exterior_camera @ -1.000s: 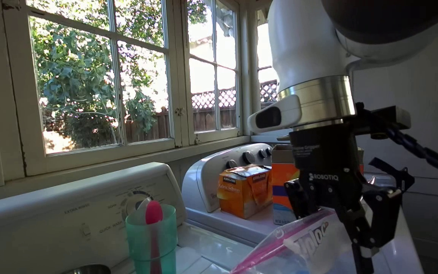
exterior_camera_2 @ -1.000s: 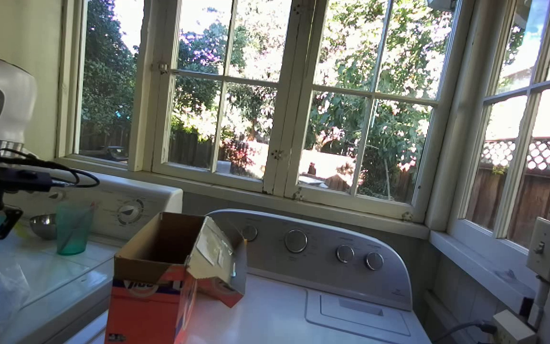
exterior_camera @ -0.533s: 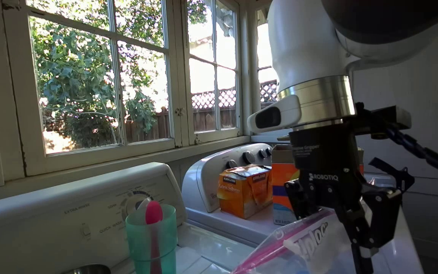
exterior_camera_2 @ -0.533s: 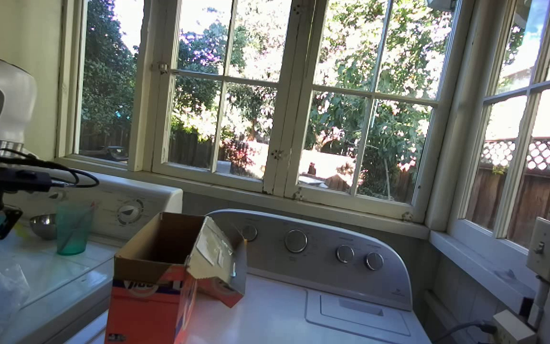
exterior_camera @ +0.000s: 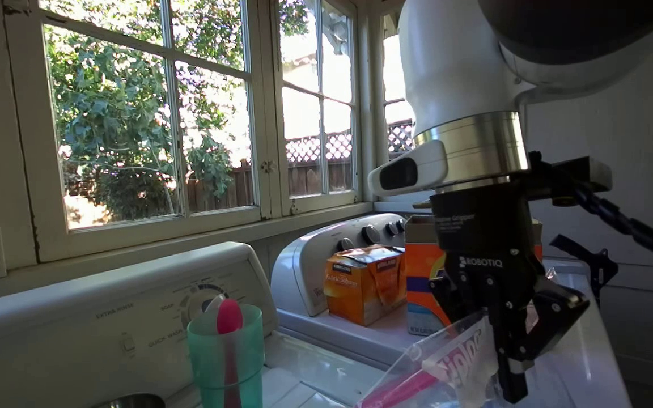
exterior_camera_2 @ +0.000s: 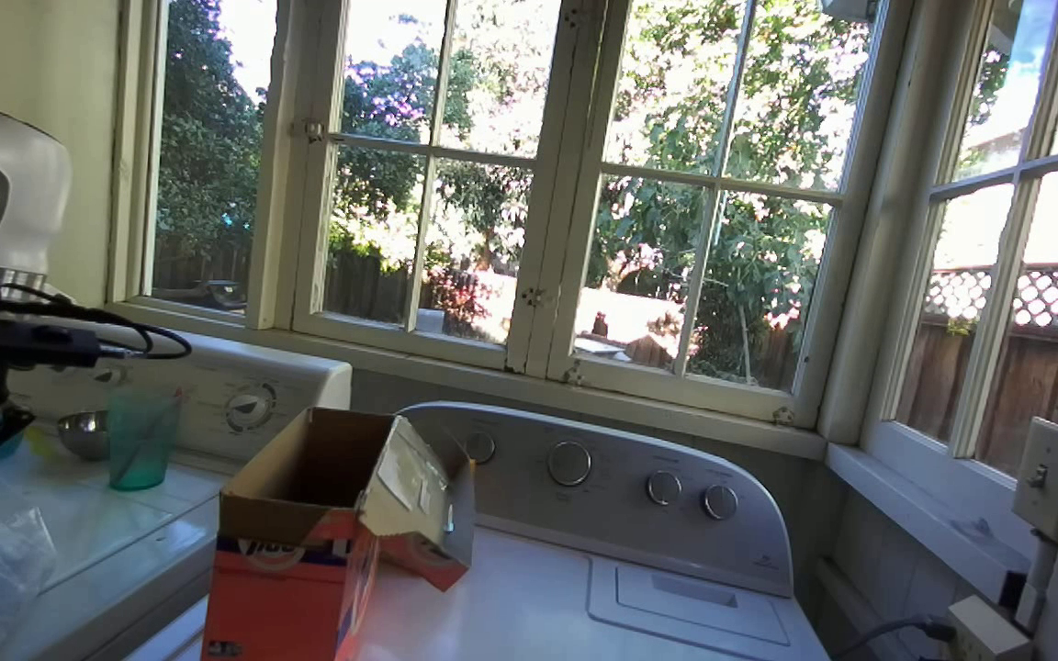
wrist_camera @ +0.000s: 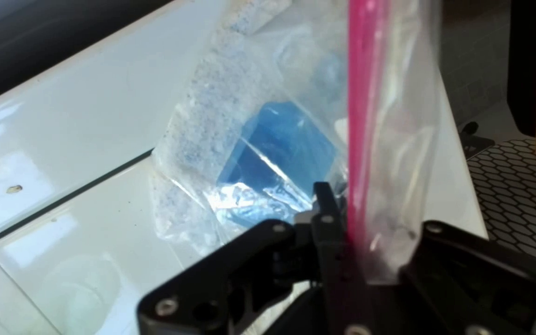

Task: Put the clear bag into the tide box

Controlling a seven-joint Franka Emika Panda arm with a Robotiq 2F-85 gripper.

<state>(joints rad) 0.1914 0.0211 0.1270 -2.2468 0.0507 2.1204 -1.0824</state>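
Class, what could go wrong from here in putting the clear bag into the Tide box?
The end effector is at the edge of the Ziploc bag, by its pink seal strip, so any grip there might slip. If the strip is open, which I cannot tell, the granular contents could spill. The slanting flap of the Tide box might snag the bag.

Clear bag is outside open Tide box.

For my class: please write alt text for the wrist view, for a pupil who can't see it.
A clear zip-top bag with a pink seal strip fills the centre, its top edge running down to a black claw at the bottom. Speckled pale contents and a blue object show through; a glossy white surface lies behind.
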